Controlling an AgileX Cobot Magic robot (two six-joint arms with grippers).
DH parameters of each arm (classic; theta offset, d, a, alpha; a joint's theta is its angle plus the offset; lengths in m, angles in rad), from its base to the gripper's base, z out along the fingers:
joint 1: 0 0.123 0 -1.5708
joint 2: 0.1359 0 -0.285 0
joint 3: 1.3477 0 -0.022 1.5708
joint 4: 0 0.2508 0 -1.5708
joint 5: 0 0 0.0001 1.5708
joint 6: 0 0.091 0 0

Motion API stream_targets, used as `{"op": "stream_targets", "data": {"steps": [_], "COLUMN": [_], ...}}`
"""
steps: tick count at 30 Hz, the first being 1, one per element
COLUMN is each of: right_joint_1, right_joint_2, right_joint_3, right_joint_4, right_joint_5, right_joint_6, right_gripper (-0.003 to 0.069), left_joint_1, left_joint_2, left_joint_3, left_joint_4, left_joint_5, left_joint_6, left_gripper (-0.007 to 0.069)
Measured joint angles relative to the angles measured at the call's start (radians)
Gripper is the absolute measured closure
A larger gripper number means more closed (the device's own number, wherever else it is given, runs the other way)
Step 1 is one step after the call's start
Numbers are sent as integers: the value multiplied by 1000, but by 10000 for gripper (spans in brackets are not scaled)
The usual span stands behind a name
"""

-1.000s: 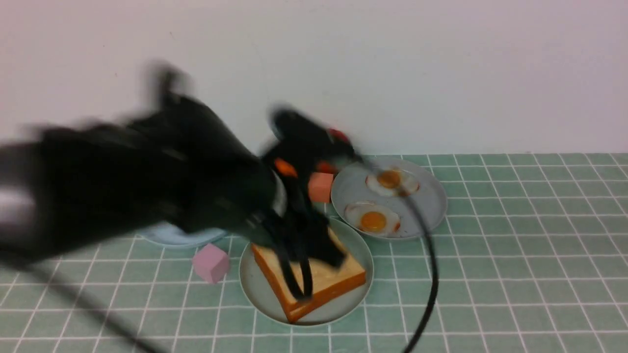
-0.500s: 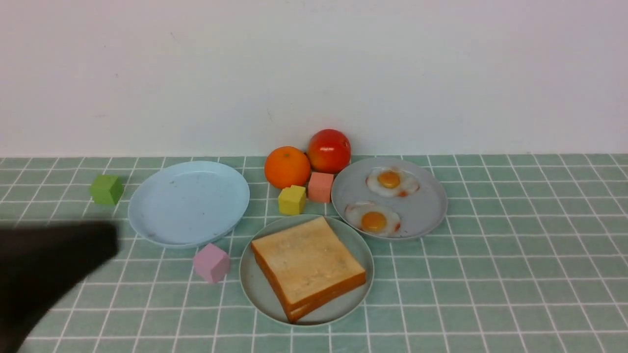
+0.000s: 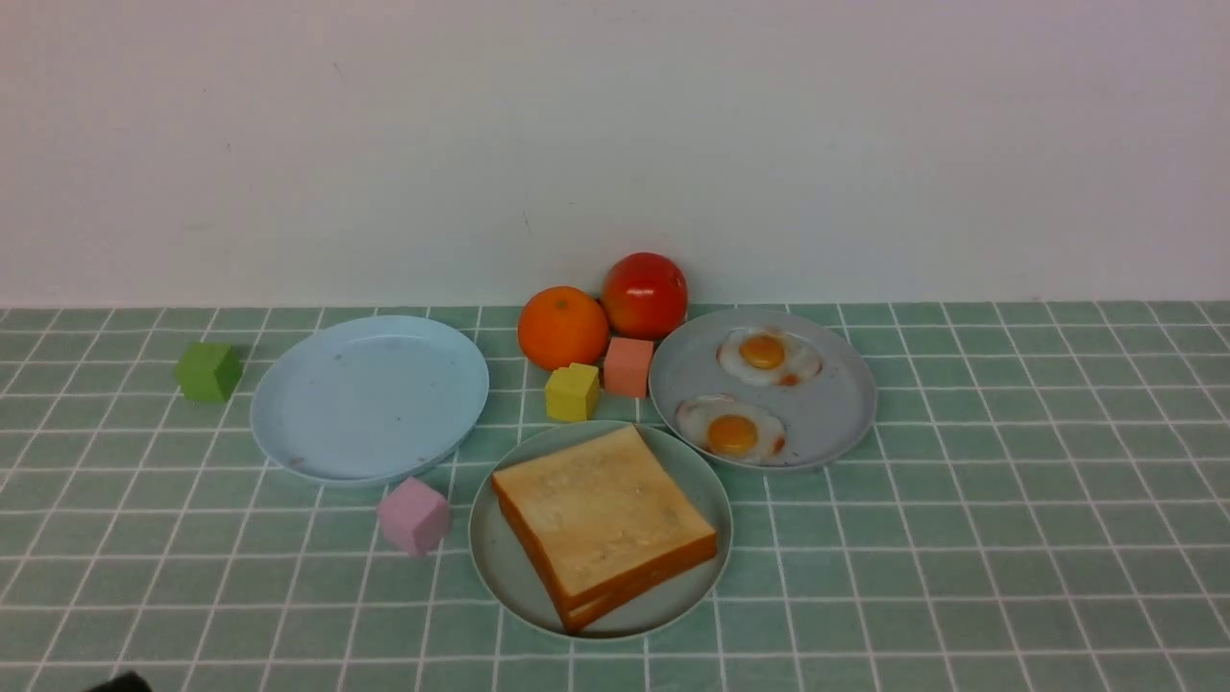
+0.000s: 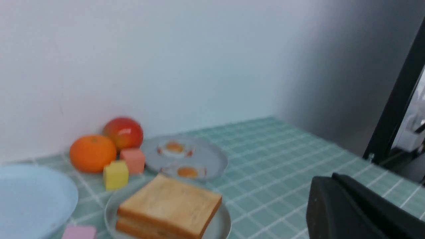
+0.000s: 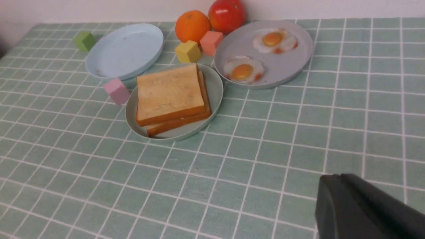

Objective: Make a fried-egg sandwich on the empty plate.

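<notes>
Front view: the sandwich is seen on the mint plate, near centre, with a blue plate to its left and a grey plate with two eggs far right of it.

Left wrist view: one left gripper finger is seen; its state cannot be told.

Right wrist view: likewise for the right gripper finger.

Light: bright, even, soft.
Shadows: faint, short under plates.
Glare: small highlight on tomato.
Blur: left wrist view soft; other 2 sharp.
</notes>
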Motion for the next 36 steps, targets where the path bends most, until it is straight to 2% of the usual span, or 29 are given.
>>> {"op": "stream_targets", "data": {"steps": [8, 15, 18, 19, 20, 23, 26, 30, 36], "right_joint_1": [0, -18, -91, -180, -192, -372, -485, -552, -569], "right_joint_2": [1, -5, -23, -42, -44, -81, -125, -198, -209], "right_joint_3": [135, 168, 179, 214, 220, 359, 490, 620, 646], "right_joint_4": [0, -14, -27, -19, -18, 34, 115, 161, 172], "right_joint_5": [-23, -43, -104, -200, -212, -415, -509, -541, -570], "right_joint_6": [5, 5, -12, -67, -85, -236, -310, -330, -334], "right_gripper": [648, 650, 667, 673, 673, 673, 673, 673, 673], "left_joint_1": [0, 0, 0, 0, 0, 0, 0, 0, 0], "left_joint_2": [0, 0, -1, -1, -1, -1, -1, -1, -2], "left_joint_3": [19, 22, 22, 22, 22, 22, 22, 22, 22], "left_joint_4": [0, 0, 0, 0, 0, 0, 0, 0, 0], "left_joint_5": [96, 135, 135, 137, 137, 137, 137, 139, 139], "left_joint_6": [0, 0, 0, 0, 0, 0, 0, 0, 0], "left_gripper": [638, 638, 638, 637, 637, 637, 637, 637, 637]}}
